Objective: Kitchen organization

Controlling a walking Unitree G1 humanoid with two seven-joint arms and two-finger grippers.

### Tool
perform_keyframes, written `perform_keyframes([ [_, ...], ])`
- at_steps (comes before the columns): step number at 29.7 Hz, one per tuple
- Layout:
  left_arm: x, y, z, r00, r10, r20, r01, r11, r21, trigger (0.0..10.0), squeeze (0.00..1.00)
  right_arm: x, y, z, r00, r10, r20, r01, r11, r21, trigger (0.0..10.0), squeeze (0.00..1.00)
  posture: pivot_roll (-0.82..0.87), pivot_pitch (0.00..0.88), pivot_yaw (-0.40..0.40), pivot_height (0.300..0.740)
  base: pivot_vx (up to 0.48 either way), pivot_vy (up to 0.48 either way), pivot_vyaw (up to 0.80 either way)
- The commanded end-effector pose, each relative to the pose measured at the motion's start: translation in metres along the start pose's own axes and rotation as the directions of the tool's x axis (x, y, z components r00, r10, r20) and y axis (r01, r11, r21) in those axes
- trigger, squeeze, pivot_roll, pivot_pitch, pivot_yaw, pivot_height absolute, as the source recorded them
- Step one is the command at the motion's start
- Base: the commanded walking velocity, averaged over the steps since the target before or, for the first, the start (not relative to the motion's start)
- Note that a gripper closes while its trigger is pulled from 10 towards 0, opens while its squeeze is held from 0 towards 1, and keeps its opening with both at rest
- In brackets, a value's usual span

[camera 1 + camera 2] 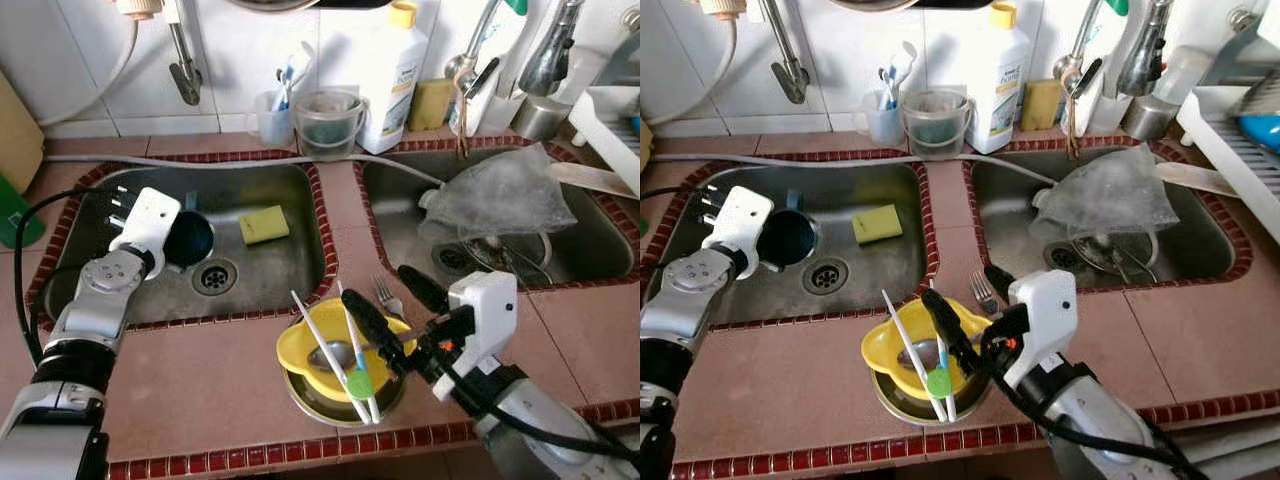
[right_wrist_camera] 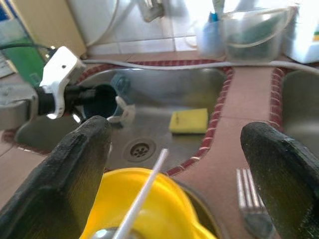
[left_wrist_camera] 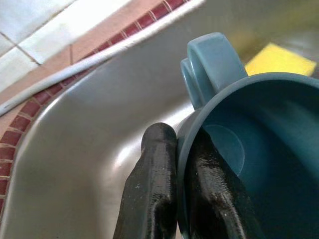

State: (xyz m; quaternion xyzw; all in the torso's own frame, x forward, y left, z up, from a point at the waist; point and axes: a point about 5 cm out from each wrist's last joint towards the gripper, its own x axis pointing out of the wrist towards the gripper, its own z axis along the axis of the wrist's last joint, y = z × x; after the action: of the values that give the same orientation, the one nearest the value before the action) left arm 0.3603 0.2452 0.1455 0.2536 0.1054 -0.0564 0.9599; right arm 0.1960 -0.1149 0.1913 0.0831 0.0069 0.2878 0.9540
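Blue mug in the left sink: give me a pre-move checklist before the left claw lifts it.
1. Left claw pinching the blue mug rim, one finger inside, one outside: ok.
2. Mug handle free of the fingers: ok.
3. Yellow sponge lying apart from the mug: ok.
4. Mug contents: looks empty: ok.
5. Right claw open over the yellow bowl on the counter, away from the left sink: ok.
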Motion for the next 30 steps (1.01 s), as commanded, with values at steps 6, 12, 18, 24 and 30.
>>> perform_keyframes([
  [6, 0.0005, 0.0060, 0.0018, 1.000, 0.004, -0.008, -0.003, 1.000, 0.026, 10.0, 0.00, -0.0055, 0.0052, 0.0036, 0.999, 0.048, -0.024, -0.048, 0.999, -0.007, 10.0, 0.00, -0.17, 0.173, 0.006, 0.740, 0.000, 0.000, 0.00],
  [12, 0.0001, 0.0074, 0.0000, 1.000, 0.006, -0.014, -0.006, 1.000, 0.016, 10.0, 0.41, -0.0097, 0.0091, 0.0018, 0.995, 0.089, -0.051, -0.089, 0.996, -0.008, 10.0, 0.00, -0.17, 0.172, 0.000, 0.740, 0.000, 0.000, 0.00],
  [18, 0.0002, 0.0074, 0.0033, 1.000, -0.005, 0.000, 0.005, 1.000, -0.021, 10.0, 1.00, -0.0085, 0.0091, 0.0024, 0.993, 0.104, -0.057, -0.105, 0.994, -0.010, 10.0, 0.00, -0.16, 0.169, -0.002, 0.740, 0.000, 0.000, 0.00],
  [24, -0.0004, 0.0107, 0.0047, 1.000, 0.001, 0.001, -0.001, 1.000, -0.020, 10.0, 1.00, -0.0064, 0.0086, 0.0031, 0.993, 0.110, -0.053, -0.110, 0.994, -0.011, 10.0, 0.00, -0.16, 0.164, 0.000, 0.740, 0.000, 0.000, 0.00],
  [30, -0.0003, 0.0103, 0.0048, 1.000, -0.018, -0.003, 0.018, 1.000, -0.011, 10.0, 1.00, -0.0053, 0.0083, 0.0035, 0.992, 0.115, -0.051, -0.116, 0.993, -0.012, 10.0, 0.00, -0.15, 0.162, 0.000, 0.740, 0.000, 0.000, 0.00],
])
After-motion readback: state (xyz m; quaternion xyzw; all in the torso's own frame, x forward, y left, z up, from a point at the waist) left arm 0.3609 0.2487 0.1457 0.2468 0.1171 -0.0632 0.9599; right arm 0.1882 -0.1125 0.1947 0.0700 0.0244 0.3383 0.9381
